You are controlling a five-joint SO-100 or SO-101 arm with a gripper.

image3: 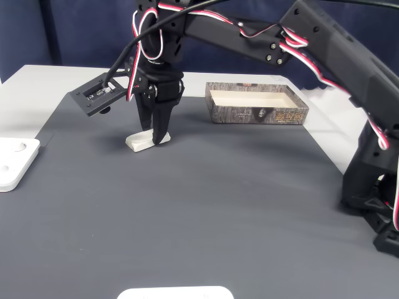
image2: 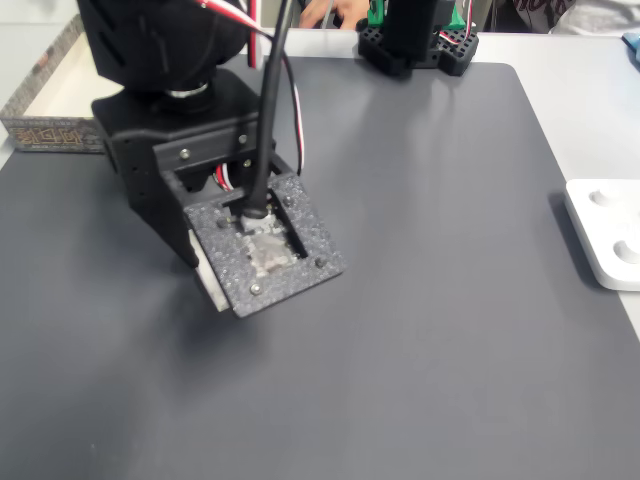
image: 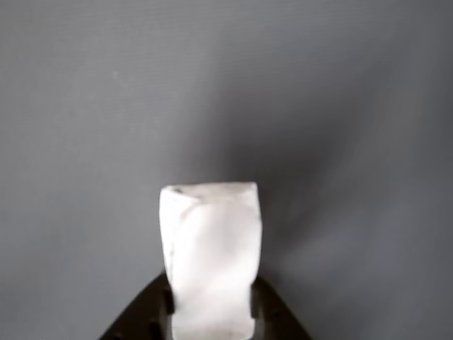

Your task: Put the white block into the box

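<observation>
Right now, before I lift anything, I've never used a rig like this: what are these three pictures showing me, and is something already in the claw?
It is one black robot arm on a table covered by a dark grey mat. The gripper, its two-finger claw, points down with the white block between its fingers; the block lies on the mat, not lifted.

The close-up looks out from the claw itself: the white block sits between the dark fingers.

One fixed view looks down from opposite the arm, whose camera mount covers most of the block. The other fixed view faces the table from the front, and shows the box, open and empty, behind and to the right. White knobbed plates sit at the edges.
</observation>
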